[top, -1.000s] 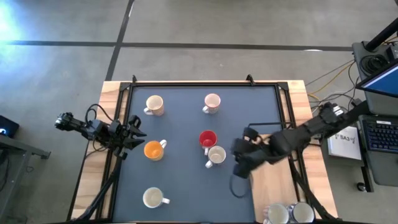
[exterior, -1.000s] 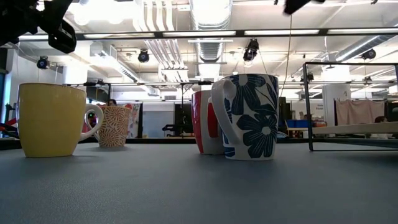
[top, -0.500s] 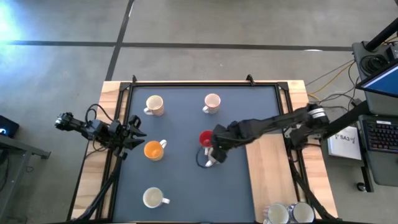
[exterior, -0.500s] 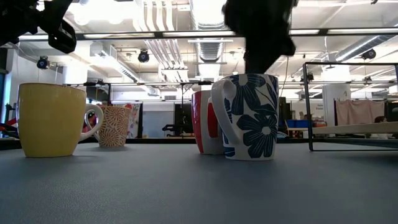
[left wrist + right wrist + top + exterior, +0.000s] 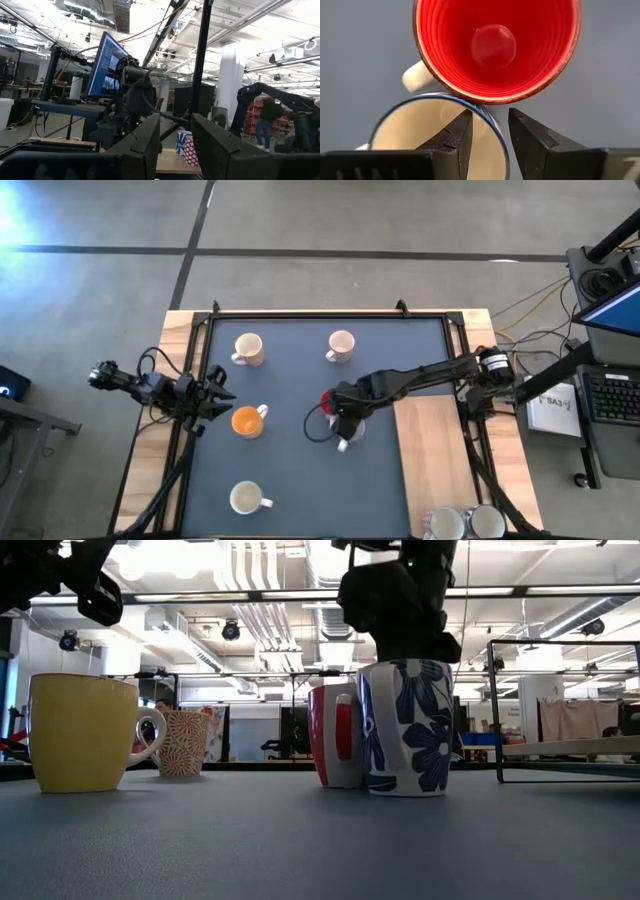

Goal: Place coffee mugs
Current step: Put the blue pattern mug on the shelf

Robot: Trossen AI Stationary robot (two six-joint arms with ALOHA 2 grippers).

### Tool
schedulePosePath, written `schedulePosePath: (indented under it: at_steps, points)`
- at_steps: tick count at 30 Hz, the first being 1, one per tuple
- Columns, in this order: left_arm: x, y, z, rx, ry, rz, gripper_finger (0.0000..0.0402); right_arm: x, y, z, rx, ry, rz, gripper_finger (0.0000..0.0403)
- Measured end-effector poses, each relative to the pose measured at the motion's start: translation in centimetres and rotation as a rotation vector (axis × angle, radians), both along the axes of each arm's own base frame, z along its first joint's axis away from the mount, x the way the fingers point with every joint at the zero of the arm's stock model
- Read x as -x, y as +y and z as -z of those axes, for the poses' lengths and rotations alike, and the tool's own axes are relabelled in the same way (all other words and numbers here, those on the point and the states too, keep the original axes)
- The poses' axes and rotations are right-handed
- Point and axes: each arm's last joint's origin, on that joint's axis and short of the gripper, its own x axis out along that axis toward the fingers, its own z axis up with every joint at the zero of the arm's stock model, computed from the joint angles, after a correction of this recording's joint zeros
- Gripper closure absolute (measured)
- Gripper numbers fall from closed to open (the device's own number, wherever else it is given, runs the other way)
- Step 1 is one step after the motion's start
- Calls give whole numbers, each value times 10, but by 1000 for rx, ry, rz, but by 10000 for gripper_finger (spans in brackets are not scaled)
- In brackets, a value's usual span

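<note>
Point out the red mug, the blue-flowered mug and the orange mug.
red mug [image 5: 496, 47]: right wrist view, on the inside bottom of the cup.
blue-flowered mug [image 5: 410, 730]: low view, on its painted side wall.
orange mug [image 5: 245, 421]: high view, on its open top.

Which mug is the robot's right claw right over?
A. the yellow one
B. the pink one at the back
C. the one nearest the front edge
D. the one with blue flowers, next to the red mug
D: the right gripper sits just above the blue-flowered mug, its fingers straddling the rim beside the red mug, as the right wrist view shows.
</note>
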Motion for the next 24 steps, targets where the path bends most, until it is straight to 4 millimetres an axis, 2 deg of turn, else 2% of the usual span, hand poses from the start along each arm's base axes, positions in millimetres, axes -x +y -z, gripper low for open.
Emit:
schedulePosePath:
  at_steps: [5,12,24]
  points:
    - [0,0,0,0,0,0,306,0,0,1,-32,12,-55,309]
    - [0,0,0,0,0,0,306,3,1,2,-95,46,-152,385]
    - [0,0,0,0,0,0,306,24,7,0,-112,186,-550,389]
